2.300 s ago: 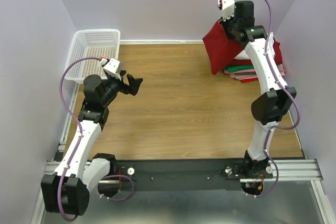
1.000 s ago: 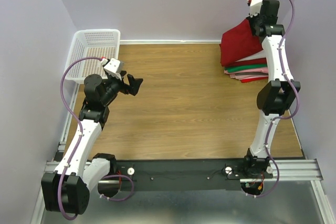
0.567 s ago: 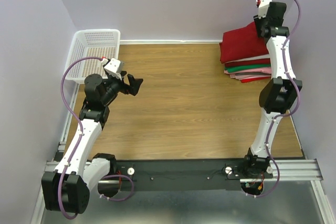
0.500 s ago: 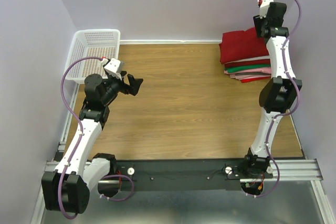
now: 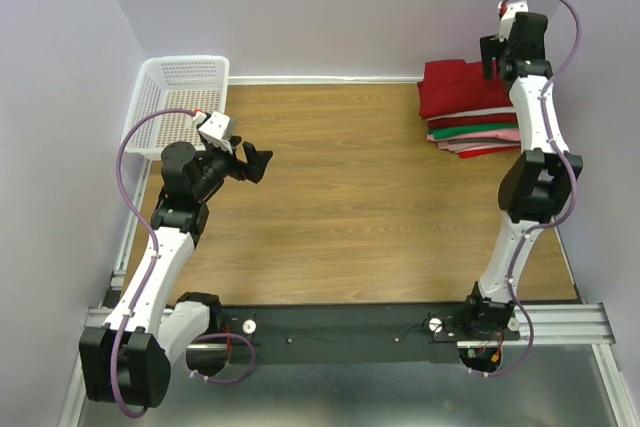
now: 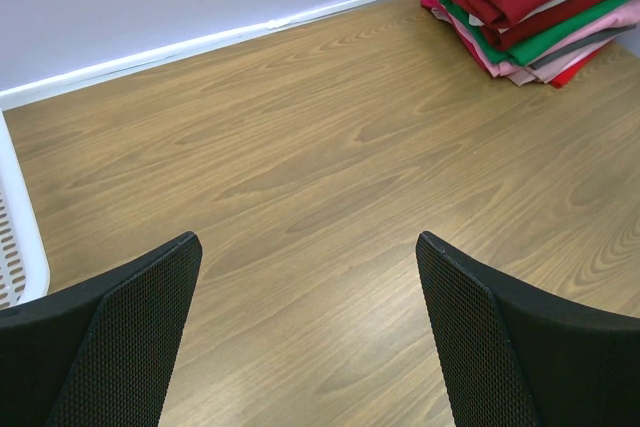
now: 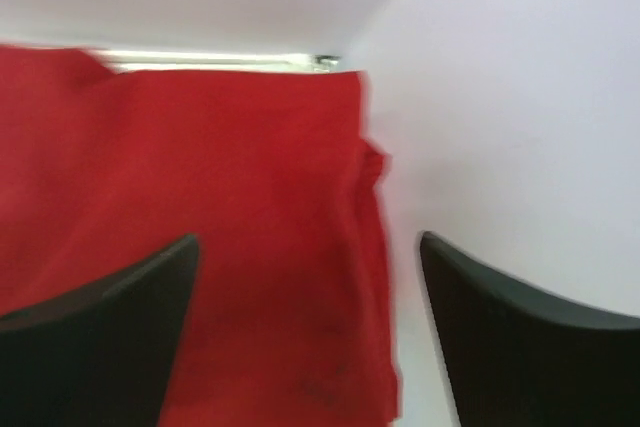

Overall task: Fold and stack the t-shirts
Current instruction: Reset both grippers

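Observation:
A folded dark red t-shirt [image 5: 458, 89] lies on top of a stack of folded shirts [image 5: 478, 132] in white, red, green and pink at the far right corner. The stack also shows in the left wrist view [image 6: 530, 2]. My right gripper [image 5: 489, 55] is open and empty, just above the far right edge of the top shirt [image 7: 200, 207]. My left gripper [image 5: 258, 163] is open and empty, above the wood at the left, far from the stack.
A white mesh basket [image 5: 180, 102] stands at the far left corner; its rim shows in the left wrist view [image 6: 18, 227]. Purple walls close in the back and both sides. The wooden table [image 5: 350, 197] lies between the arms.
My right gripper carried the dark red shirt right, laid it flat on the stack, then let go and opened. The left arm has not moved.

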Tool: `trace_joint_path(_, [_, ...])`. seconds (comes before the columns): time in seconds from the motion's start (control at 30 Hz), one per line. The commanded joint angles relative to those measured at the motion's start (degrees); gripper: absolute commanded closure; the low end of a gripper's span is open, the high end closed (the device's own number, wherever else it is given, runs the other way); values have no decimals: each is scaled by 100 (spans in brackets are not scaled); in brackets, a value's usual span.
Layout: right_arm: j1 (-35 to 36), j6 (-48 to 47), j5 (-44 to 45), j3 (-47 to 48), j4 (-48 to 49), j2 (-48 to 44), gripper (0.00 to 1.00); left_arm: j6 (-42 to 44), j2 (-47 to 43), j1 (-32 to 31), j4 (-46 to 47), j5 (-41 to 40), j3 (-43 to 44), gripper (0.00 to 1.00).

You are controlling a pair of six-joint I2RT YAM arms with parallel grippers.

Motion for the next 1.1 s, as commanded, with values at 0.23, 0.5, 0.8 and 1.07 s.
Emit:
trace_joint_path(0.23, [-23,588,-3845,-2223,300,-2843,0,-179,-343,35,-178,-1068,105,2])
trace_joint_path(0.5, [-181,3013,-1950,-5146,1378,-5172,0,-251,-1055,97,-1416,-2018,1089,2])
trace_joint_path(0.8, [-181,3315,444,-6417,1690,-6580,0,-119,-1442,88,-1796,-1940,1046,1])
trace_joint_path(1.07, [-181,2858,199,-6655,1716,-6809,0,-180,-1477,88,-1866,-1905,1064,2])
